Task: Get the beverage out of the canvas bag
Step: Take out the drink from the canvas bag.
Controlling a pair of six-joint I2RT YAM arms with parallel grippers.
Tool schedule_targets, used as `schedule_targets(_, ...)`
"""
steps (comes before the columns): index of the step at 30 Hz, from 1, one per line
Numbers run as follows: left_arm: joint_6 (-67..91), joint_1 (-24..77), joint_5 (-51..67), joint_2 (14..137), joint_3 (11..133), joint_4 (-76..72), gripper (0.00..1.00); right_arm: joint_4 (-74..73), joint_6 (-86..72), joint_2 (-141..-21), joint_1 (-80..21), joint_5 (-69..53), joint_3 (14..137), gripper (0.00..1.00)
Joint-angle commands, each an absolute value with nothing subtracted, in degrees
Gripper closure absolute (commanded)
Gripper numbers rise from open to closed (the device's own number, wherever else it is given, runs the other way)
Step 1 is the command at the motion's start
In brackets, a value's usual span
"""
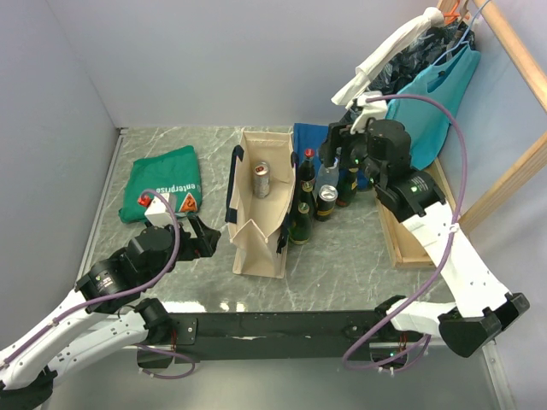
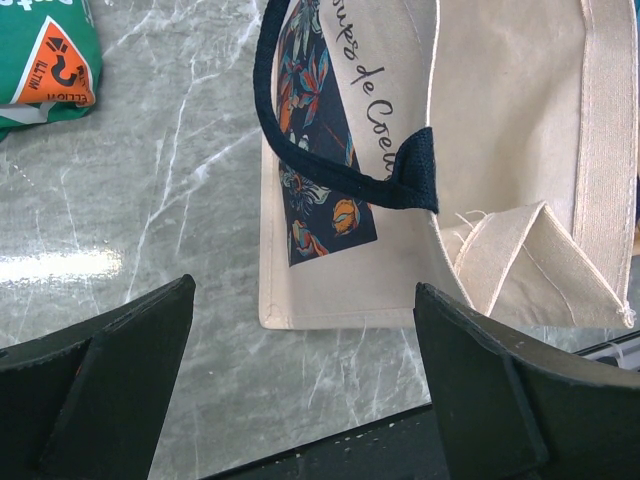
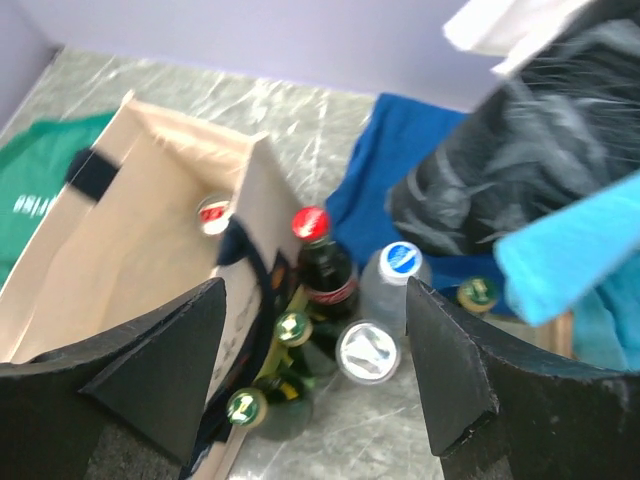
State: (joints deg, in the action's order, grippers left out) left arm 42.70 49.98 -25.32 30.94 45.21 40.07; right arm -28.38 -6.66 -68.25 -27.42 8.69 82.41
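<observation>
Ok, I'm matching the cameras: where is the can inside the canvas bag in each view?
Top external: the can stands inside the canvas bag, near picture centre.
Left wrist: not in it; only the bag's cloth shows.
Right wrist: its top, inside the bag, left of centre.
Shared landmark: the bag's navy handle.

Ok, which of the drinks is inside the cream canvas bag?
The silver can with red markings, standing alone inside the cream canvas bag. The dark glass bottles and the other silver can stand outside it.
</observation>
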Motion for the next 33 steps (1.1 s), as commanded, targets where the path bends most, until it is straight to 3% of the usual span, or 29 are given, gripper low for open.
schedule_targets(1,42.5,50.3,-25.6,30.6,45.7,38.3,0.04,-31.3,-3.8,-70.0,-30.5,6.4,85.8,0.21)
schedule_targets(19,42.5,50.3,-25.3,30.7,45.7,38.3,0.04,-38.0,-1.1,-82.9,-45.7,-6.0,94.5,0.21)
schedule_targets(33,42.5,50.3,-25.1,30.3,45.5,38.2,0.04,-44.5,1.5,-90.9,-51.7,-3.7,97.3,0.24)
